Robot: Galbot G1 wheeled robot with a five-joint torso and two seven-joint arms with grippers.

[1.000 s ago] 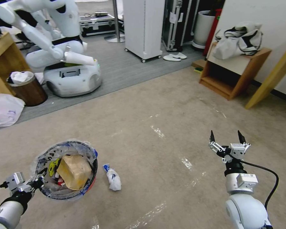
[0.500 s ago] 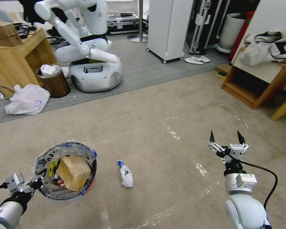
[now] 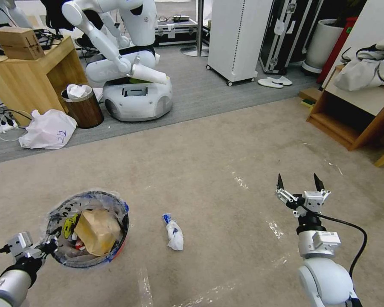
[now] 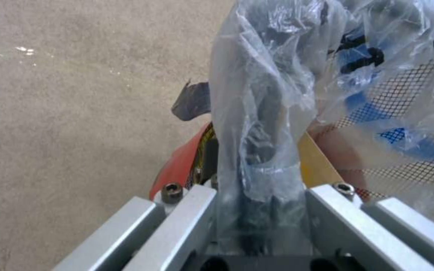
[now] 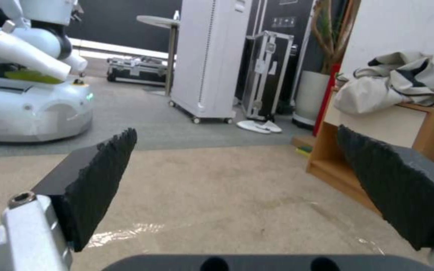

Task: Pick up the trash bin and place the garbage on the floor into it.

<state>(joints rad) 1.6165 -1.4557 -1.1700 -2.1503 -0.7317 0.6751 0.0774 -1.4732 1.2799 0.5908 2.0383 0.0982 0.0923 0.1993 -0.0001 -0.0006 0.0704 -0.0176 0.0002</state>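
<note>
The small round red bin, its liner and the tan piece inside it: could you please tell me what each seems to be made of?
The small round red bin looks like fine wire mesh. Its clear printed liner is thin, crinkled, see-through plastic film. The tan creased piece looks like matte paper, probably a bag. The left gripper clamps the rim.

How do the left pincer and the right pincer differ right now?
The left pincer is shut on the trash bin rim and liner, carrying it; the right pincer is open and holds nothing. The left sits low beside the bin; the right points away over bare floor. Both hang above the carpet.
</note>
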